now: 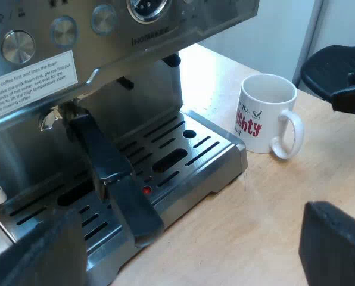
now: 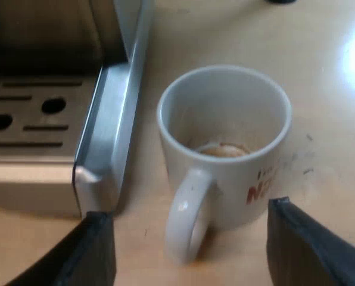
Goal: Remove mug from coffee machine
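A white mug (image 2: 237, 179) with red lettering stands upright on the pale wooden table (image 2: 326, 89). It is off the machine, just beside the corner of the steel drip tray (image 2: 106, 119). A little brown liquid sits in the bottom of the mug.

The right claw (image 2: 189, 211) is low at the mug, spread wide and holding nothing. Its two black fingers (image 2: 88, 250) flank the near side of the mug. The mug's handle points back toward the claw and sits in the gap between the fingers. One finger is well apart from the mug, out by the drip tray's corner. The other is close against the lettered wall near the base; whether it touches cannot be told.

The left claw (image 1: 192, 238) hangs over the table at the front of the machine (image 1: 159, 42), also spread wide and empty. From there the mug is well apart from this claw, standing on the table past the end of the drip tray. The holder's dark handle (image 1: 106, 158) juts out from the machine's front, over the slotted tray, and nothing stands on the tray beneath it.
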